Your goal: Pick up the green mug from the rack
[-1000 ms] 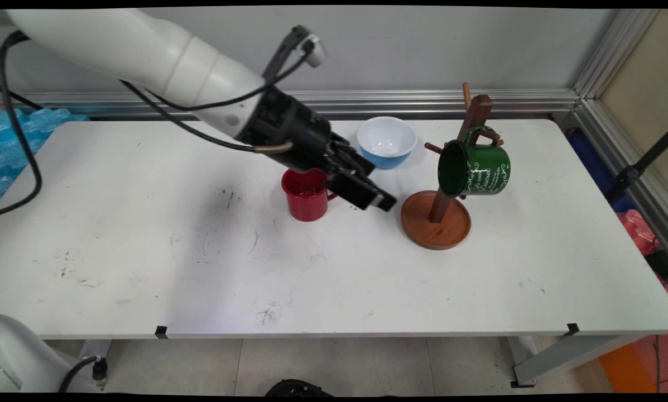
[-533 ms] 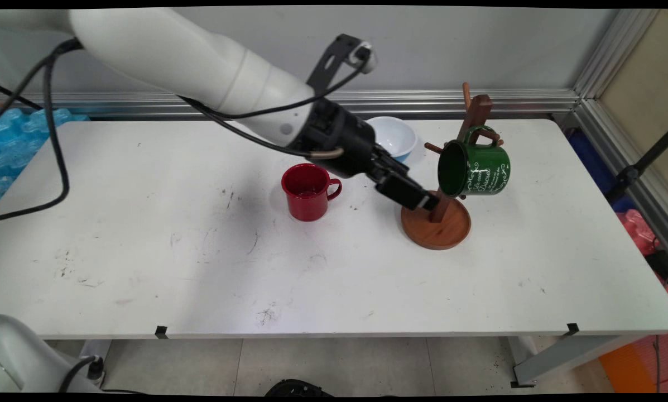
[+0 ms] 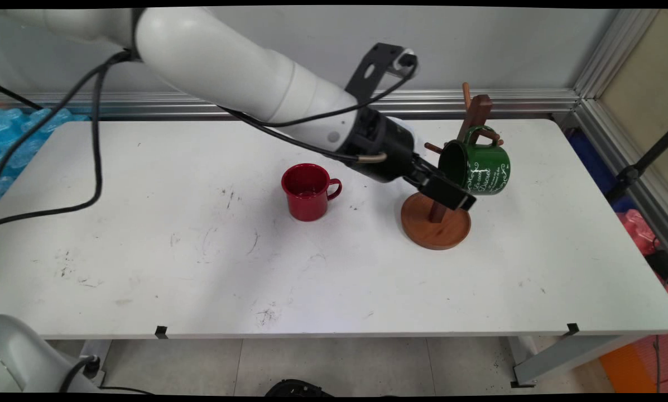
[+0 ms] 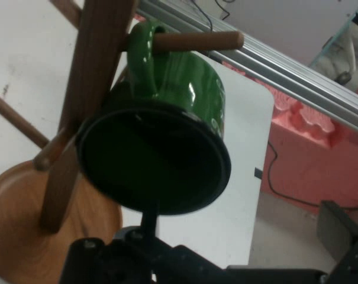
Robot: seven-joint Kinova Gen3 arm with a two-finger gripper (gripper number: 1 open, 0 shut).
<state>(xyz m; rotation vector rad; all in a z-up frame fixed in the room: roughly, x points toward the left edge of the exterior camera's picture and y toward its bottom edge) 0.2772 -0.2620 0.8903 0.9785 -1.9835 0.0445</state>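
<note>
Two black fingers [image 4: 341, 234] of the gripper [image 3: 448, 192] stand spread apart and hold nothing. In the hand view one finger rises at the far right of the picture, with open space between it and the linkage. A thin dark part of the linkage reaches up to the lower rim of the green mug [image 4: 167, 148]. Whether it touches the rim cannot be told.

Straight ahead of the gripper, and very near, is the mug's dark open mouth. The mug hangs on its side, its handle looped over a wooden peg [image 4: 196, 40] of the mug tree [image 3: 435, 226]. In the main view the gripper's tip lies just under the mug's mouth, above the tree's round wooden base and in front of its leaning post. White lettering shows on the mug's outer wall, on the side away from the gripper.

Behind the gripper, beside the arm's wrist and well apart from the tree, a red mug [image 3: 307, 192] stands upright on the white table [image 3: 144, 251]. Its handle is turned toward the gripper's side.
</note>
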